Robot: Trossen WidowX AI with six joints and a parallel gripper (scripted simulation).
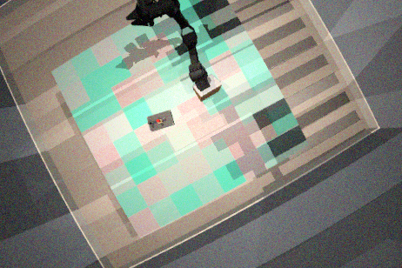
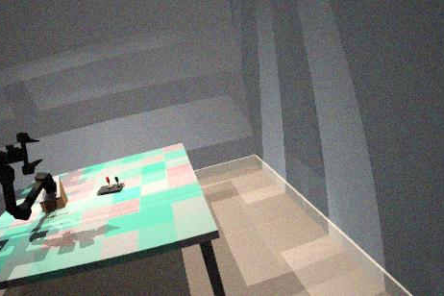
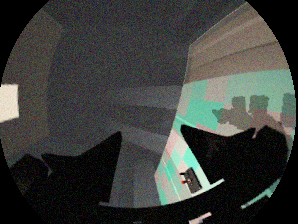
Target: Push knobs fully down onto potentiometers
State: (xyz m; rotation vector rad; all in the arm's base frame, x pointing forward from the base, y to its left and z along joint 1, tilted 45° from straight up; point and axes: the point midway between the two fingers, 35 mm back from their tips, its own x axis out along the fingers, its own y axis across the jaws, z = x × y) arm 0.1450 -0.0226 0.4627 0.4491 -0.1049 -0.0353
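The dark circuit board [image 1: 168, 117] [image 2: 104, 191] [image 3: 194, 182] stands on the patterned table. A red knob [image 1: 159, 121] [image 2: 108, 180] [image 3: 183, 182] and a black knob [image 2: 116, 179] [image 3: 182, 174] stand up from it on their shafts, side by side. The views are too small and grainy to tell how far each knob sits above its potentiometer. My gripper [image 2: 39, 151] [image 3: 152, 131] is open with nothing between its fingers. It is high above the table and well to one side of the board, touching neither board nor knobs.
The arm stands on a block-like base [image 1: 211, 92] [image 2: 58, 202] on the table [image 1: 187, 200] [image 2: 192, 216], beside the board. The arm's shadow falls on the table. The near table edge and a leg [image 2: 211, 264] show in the exterior view.
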